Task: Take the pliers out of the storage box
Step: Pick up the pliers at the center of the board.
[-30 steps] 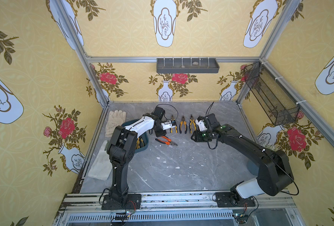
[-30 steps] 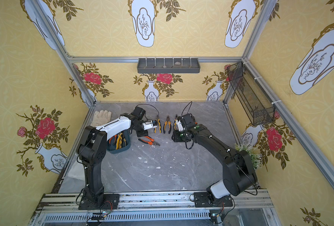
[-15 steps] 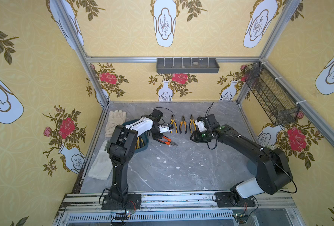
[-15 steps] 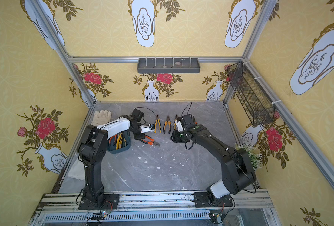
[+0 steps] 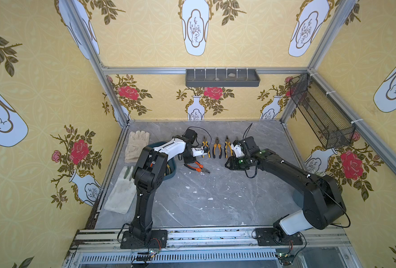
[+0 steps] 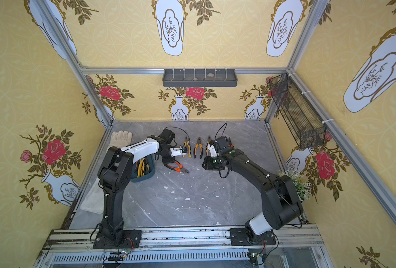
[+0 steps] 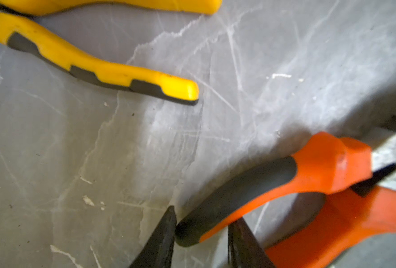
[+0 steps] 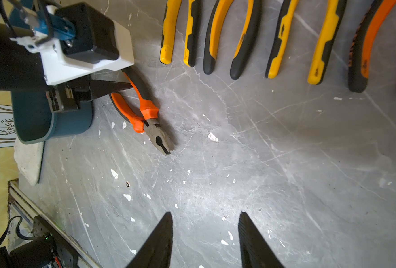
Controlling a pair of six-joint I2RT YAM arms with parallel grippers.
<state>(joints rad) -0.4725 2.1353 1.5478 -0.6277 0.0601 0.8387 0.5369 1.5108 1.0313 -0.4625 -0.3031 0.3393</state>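
Scuffed grey marble counter point(image 5: 215, 197), walled by yellow floral wallpaper point(image 5: 145, 41). The left fingers point(image 7: 162, 243) straddle one handle of the orange pliers point(image 7: 250, 192) lying there; the right fingers point(image 8: 159, 243) stand parted, empty.

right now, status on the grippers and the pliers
Left gripper astride one handle of the orange pliers on the table, grip unclear. Right gripper open, empty. More pliers in the storage box. No obstruction seen.

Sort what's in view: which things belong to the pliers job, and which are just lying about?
Job: storage box; boxed pliers; orange pliers on the table; row of pliers; left gripper.
Lying about: glove; second glove; grey tray; mesh basket; plant.
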